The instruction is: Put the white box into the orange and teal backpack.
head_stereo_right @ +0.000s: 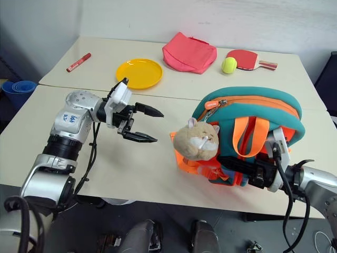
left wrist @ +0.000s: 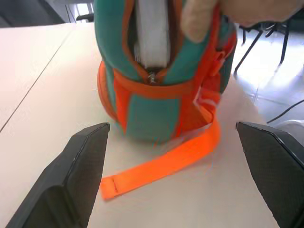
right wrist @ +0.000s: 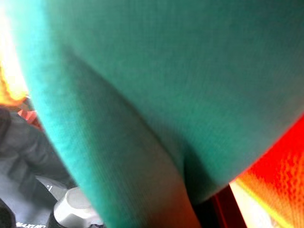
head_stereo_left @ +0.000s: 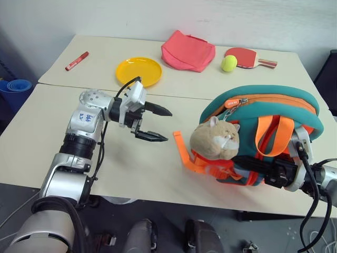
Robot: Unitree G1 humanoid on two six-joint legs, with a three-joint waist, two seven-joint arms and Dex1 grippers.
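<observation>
The orange and teal backpack [head_stereo_left: 263, 105] stands on the right of the table, its tan plush hamster [head_stereo_left: 215, 139] facing me. Through its open zipper the white box [left wrist: 152, 33] shows inside, between the teal edges. My left gripper [head_stereo_left: 168, 125] hovers open above the table to the left of the backpack, pointing at it, with nothing between its fingers [left wrist: 71, 180]. A loose orange strap [left wrist: 166, 166] lies on the table between that gripper and the backpack. My right gripper [head_stereo_right: 231, 166] is shut on the backpack's lower front edge, below the orange handle.
At the back of the table lie a yellow plate [head_stereo_left: 139, 71], a pink-red pouch [head_stereo_left: 188, 50], a red marker [head_stereo_left: 77, 60], a yellow-green ball [head_stereo_left: 228, 63] and a red paddle [head_stereo_left: 247, 57]. A blue roll [head_stereo_left: 16, 89] sits off the table's left edge.
</observation>
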